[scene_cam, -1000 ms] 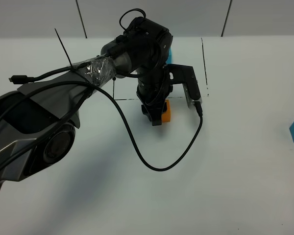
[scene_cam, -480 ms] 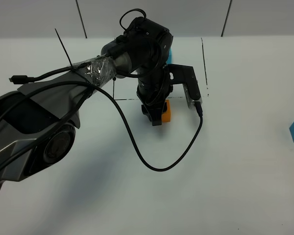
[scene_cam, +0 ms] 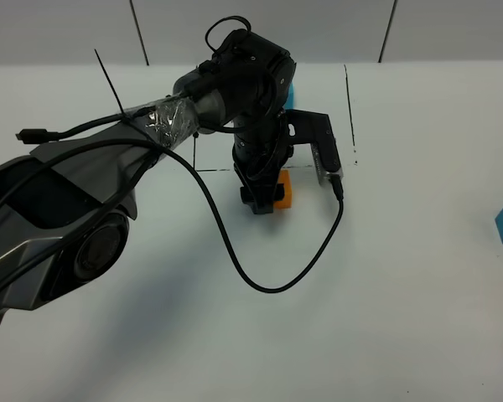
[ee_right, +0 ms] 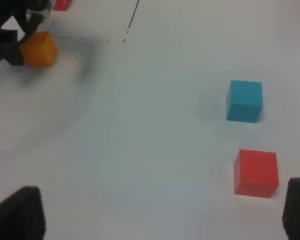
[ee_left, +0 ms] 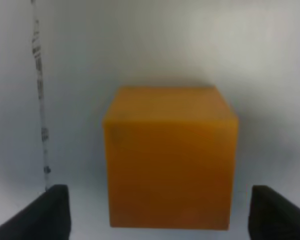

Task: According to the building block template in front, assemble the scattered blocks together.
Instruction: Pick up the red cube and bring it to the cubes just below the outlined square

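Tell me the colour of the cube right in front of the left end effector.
The cube is orange, clearest in the left wrist view.

Between the fingers of my left pincer (ee_left: 165,215) stands the orange cube (ee_left: 170,157), and a bare strip of table (ee_left: 270,75) shows on each side of it, so neither finger touches it. The black drawn line (ee_left: 39,95) runs just outside one finger. In front of my right pincer (ee_right: 157,215) the middle is free; the red cube (ee_right: 256,173) and the blue cube (ee_right: 245,101) stand ahead of one finger, apart from each other.
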